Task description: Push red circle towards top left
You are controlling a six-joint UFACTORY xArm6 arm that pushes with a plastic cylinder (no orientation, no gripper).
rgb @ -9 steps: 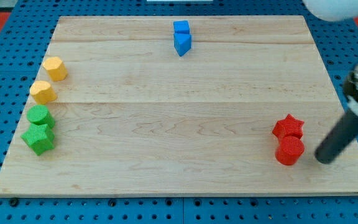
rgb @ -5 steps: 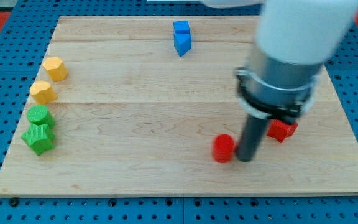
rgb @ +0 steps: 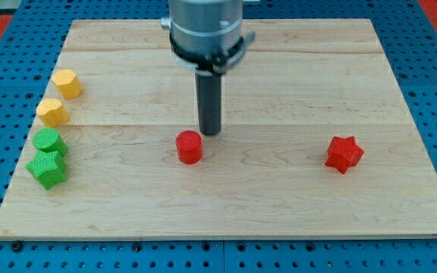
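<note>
Red circle (rgb: 190, 147) sat just left of the frame's centre on the table (rgb: 279, 205), and my tip (rgb: 210, 133) stood just above and to its right, close beside it, with no jaws to open or close. Red star (rgb: 344, 154) lay well apart at centre right. Yellow blocks (rgb: 60, 97) and green blocks (rgb: 48, 157) lined the left edge.
</note>
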